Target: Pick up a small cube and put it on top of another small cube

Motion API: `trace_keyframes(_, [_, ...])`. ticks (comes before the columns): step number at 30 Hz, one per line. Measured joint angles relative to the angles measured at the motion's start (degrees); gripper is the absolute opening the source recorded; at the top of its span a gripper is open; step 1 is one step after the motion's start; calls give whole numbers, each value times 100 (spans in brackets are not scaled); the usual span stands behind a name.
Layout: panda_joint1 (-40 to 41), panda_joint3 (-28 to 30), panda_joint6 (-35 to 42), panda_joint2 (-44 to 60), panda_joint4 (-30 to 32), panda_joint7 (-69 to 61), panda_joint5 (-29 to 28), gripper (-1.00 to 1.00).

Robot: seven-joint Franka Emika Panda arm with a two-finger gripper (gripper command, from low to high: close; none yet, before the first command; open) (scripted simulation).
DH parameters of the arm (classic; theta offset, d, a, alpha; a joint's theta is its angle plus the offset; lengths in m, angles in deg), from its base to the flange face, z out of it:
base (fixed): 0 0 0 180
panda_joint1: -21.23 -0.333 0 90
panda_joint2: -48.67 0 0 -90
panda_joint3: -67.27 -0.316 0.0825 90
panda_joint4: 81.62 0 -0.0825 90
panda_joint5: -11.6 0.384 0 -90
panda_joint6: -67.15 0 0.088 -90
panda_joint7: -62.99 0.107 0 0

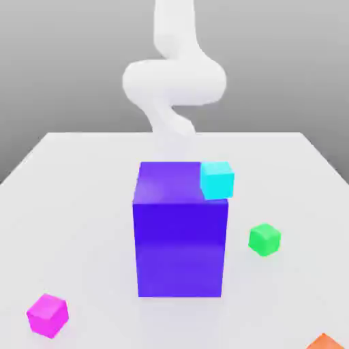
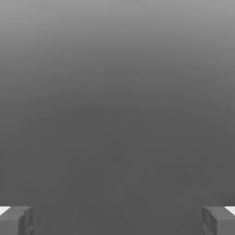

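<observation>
Two cubes matter: with your pincer spread wide and empty, descend squarely over the magenta cube near the table's front at the exterior view's left, well apart from the green cube beyond the blue-violet block.

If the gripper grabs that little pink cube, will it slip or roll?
The pink cube has flat faces, so it probably won't roll. Its glossy surface may be slightly slippery. It looks rigid and small, likely light, fitting between the open gripper.
</observation>
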Motion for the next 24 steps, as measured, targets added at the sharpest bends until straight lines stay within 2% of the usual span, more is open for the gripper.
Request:
trace_keyframes(14, [45, 1109, -1002, 2941, 258, -820, 748, 0])
trace_keyframes(24, [547, 1439, -1720, 5001, 445, -1336, 1186, 0])
